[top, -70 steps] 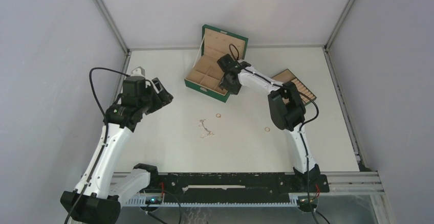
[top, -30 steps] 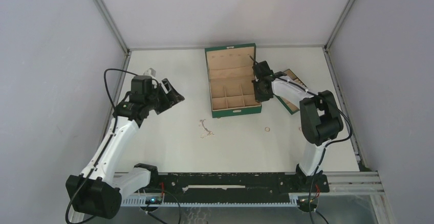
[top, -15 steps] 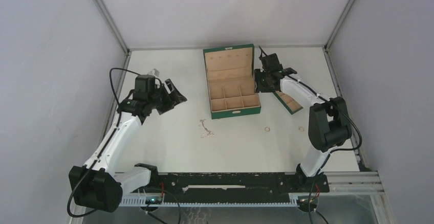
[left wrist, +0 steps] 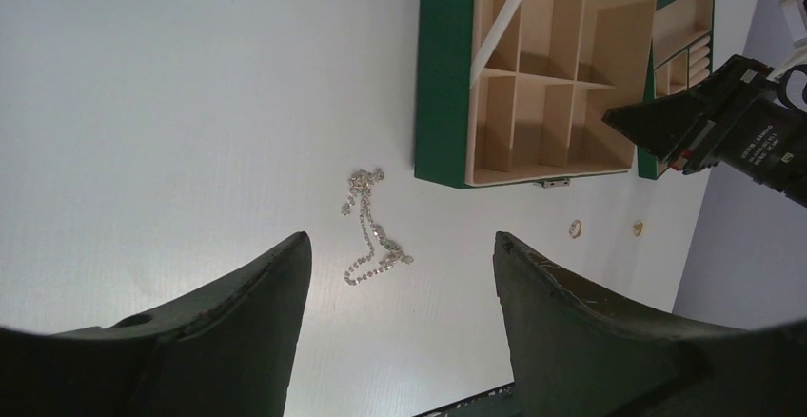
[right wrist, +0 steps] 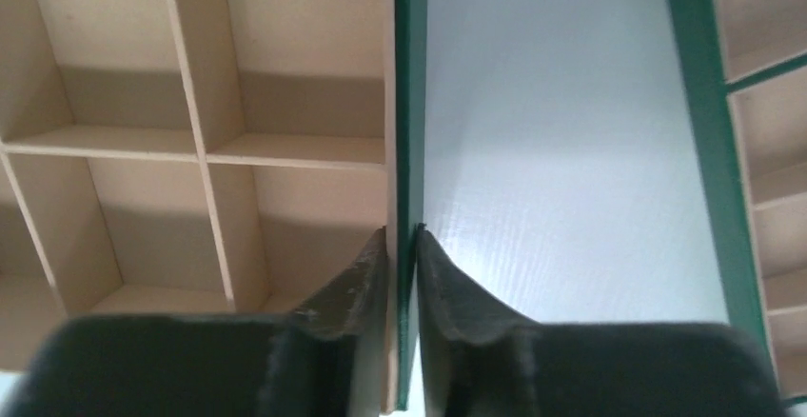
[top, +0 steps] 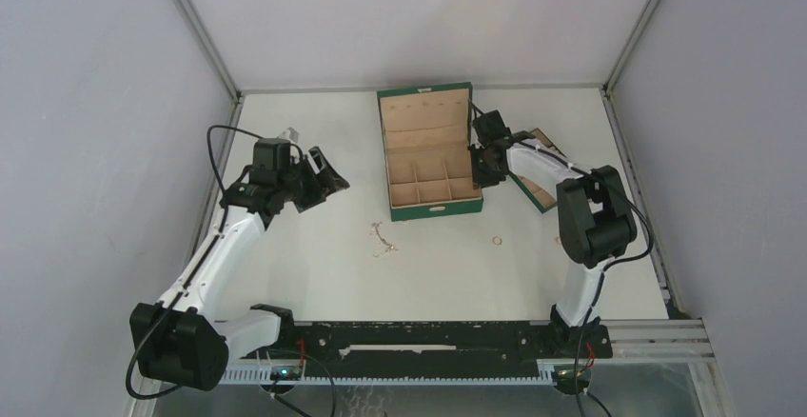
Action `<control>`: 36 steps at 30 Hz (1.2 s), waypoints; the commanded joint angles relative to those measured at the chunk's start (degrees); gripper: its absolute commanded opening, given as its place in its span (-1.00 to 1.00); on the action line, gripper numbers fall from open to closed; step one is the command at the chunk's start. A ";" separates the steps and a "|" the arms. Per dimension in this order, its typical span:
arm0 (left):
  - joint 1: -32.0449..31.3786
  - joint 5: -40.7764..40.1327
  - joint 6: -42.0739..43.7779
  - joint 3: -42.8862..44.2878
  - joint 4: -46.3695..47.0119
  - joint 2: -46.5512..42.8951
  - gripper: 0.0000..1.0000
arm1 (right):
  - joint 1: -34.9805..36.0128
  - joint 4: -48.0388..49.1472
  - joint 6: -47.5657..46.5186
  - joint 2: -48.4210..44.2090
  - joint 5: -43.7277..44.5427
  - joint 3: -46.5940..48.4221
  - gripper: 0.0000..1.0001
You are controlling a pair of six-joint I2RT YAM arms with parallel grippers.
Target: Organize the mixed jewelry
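The mixed jewelry lies loose on the white table: a fine pale chain [top: 383, 240] [left wrist: 371, 231] in front of the box, and two small gold rings [top: 497, 241] [top: 560, 240] to its right, seen as rings [left wrist: 575, 229] [left wrist: 638, 228] in the left wrist view. The dark green box [top: 438, 211] [left wrist: 442, 65] stands open, its tan compartments showing nothing inside. My right gripper [top: 479, 162] [right wrist: 402, 236] is shut on the box's right wall [right wrist: 409, 103], one finger inside and one outside. My left gripper [top: 328, 174] [left wrist: 402, 236] hangs open and holds nothing, left of the box and above the table.
A second green tray [top: 538, 188] [right wrist: 752, 103] with tan slots lies right of the box, partly under my right arm. Grey walls and metal frame rails close in the table on three sides. The box lid stands up behind the compartments.
My right gripper has moved back from beside the box onto its right wall and closed on it. The left arm has hardly moved.
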 commanded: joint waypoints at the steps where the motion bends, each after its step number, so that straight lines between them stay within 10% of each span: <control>1: -0.23 1.10 -0.32 0.27 1.54 -0.22 0.50 | 0.37 2.36 3.80 -0.37 -0.47 1.92 -0.75; 3: -0.27 1.25 -0.32 0.31 1.60 -0.22 0.50 | 0.24 2.35 5.63 -0.40 0.15 2.80 -1.00; 22: -8.08 -0.52 2.88 -2.45 -0.07 5.36 0.48 | 1.29 5.23 6.60 3.41 10.38 8.48 -0.99; 28: -13.67 -6.46 2.40 -3.78 0.00 10.59 0.41 | 1.77 4.17 5.84 -1.48 6.83 6.90 0.39; 36: -19.54 -16.06 0.05 0.01 1.08 20.86 0.21 | 2.31 0.20 7.93 -13.16 8.07 4.03 0.53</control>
